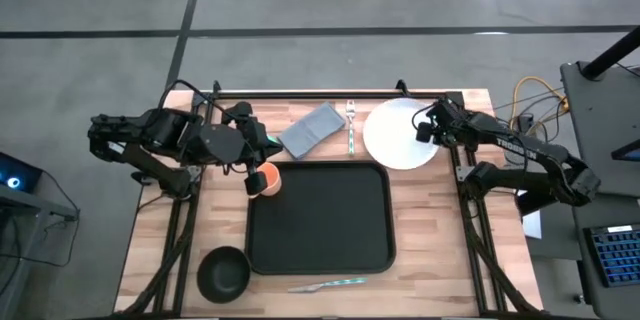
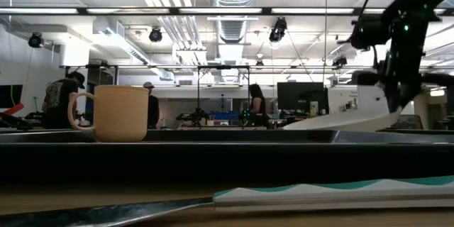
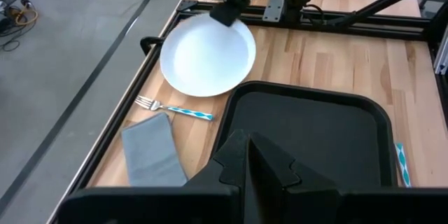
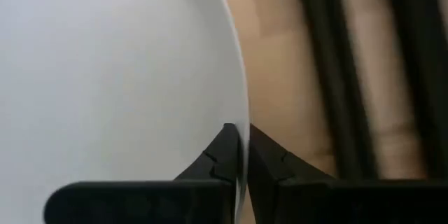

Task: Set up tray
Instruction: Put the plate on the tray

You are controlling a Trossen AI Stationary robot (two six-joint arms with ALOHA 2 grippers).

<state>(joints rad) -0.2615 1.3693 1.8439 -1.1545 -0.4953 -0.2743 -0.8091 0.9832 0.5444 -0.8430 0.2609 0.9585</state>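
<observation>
The black tray [image 1: 320,218] lies in the middle of the table. A tan cup [image 2: 117,112] stands upright on the tray's far left corner. My left gripper [image 1: 258,163] hangs shut high above the cup and touches nothing. The white plate [image 1: 400,135] is at the far right, beyond the tray. My right gripper [image 1: 427,130] is shut on the plate's right rim. In the low view the plate [image 2: 340,121] is tilted, its held side raised. My right gripper pinches the plate's rim [image 4: 243,122] between its two fingers, one above and one beneath, at the plate's right side. The fingers slant steeply down from the table's right. The held side is lifted. The opposite edge [image 2: 291,127] sits low, behind the tray's rim.
A grey napkin [image 1: 312,128] and a fork [image 1: 351,125] lie between the cup and the plate near the far edge. A black bowl [image 1: 222,272] stands at the near left. A knife [image 1: 330,284] lies along the tray's near side. A black rail [image 1: 330,93] runs along the far edge.
</observation>
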